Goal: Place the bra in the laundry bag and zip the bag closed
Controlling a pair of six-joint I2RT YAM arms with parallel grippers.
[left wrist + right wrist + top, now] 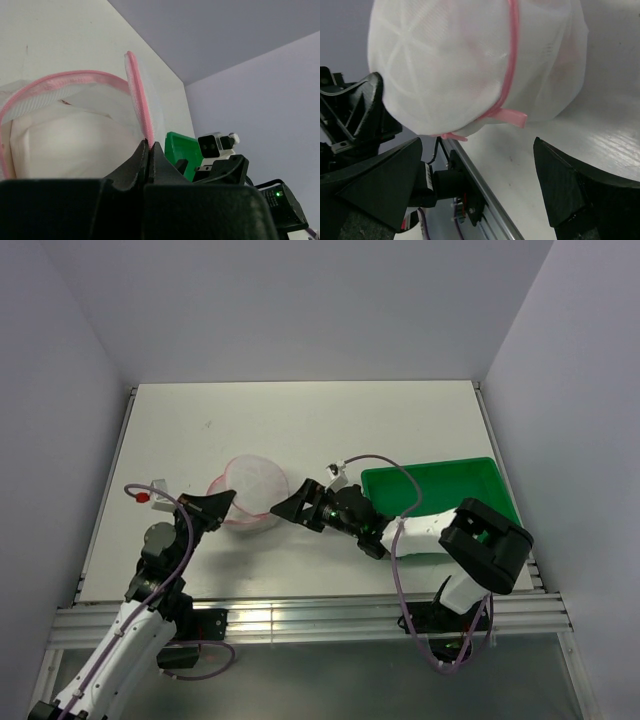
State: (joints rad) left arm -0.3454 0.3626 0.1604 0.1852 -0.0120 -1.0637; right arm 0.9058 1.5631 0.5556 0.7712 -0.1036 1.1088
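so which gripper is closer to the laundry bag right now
Left. The left gripper is shut on the pink rim of the laundry bag, at its left side. The right gripper is open just off the bag's right side, apparently not touching.

White mesh bag (pixel 252 488), pink trim; pale peach bra (pixel 75 145) within; green tray (pixel 440 480); black left pincer (pixel 226 500), black right pincer (pixel 288 504); off-white bench (pixel 300 420).
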